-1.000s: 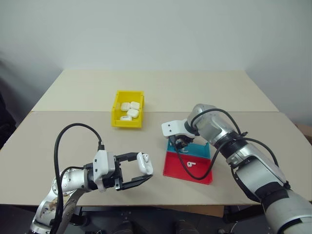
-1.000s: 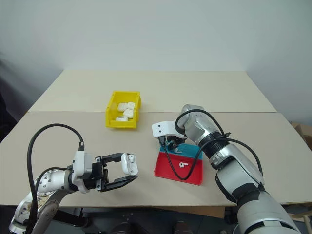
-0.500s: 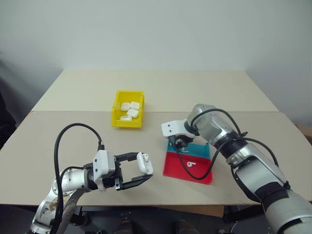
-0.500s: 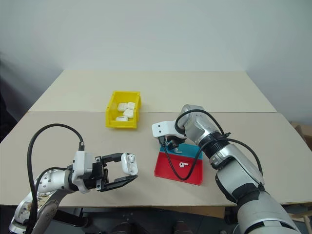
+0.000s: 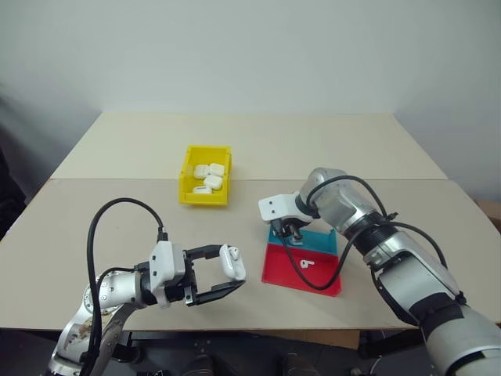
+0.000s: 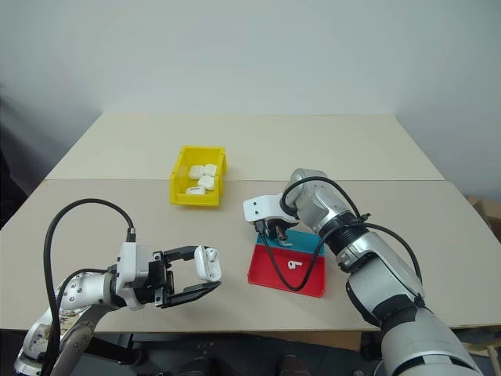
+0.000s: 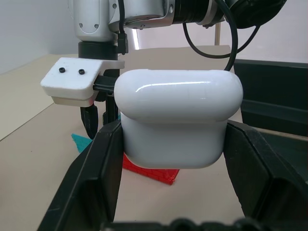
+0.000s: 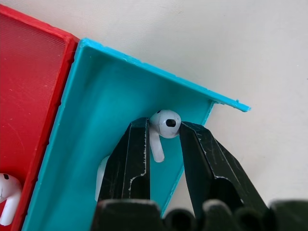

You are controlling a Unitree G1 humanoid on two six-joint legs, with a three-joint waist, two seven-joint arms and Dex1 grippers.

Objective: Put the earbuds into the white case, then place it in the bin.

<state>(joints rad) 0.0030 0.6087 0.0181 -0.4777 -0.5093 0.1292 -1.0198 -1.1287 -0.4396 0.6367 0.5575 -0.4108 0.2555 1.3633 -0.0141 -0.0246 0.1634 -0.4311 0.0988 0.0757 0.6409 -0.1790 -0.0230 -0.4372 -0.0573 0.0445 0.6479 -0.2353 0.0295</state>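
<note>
Right wrist view: the right end effector pinches an earbud in the tray's teal section. Left end effector grips the case tight above the worktop.

3 earbuds, 5 cases, 1 bin, 1 tray

Two beige tables are standing pushed together, a seam running across between them. A plain white wall is rising behind the far edge. Even, diffuse light is falling across the tabletops, casting soft shadows.
</note>
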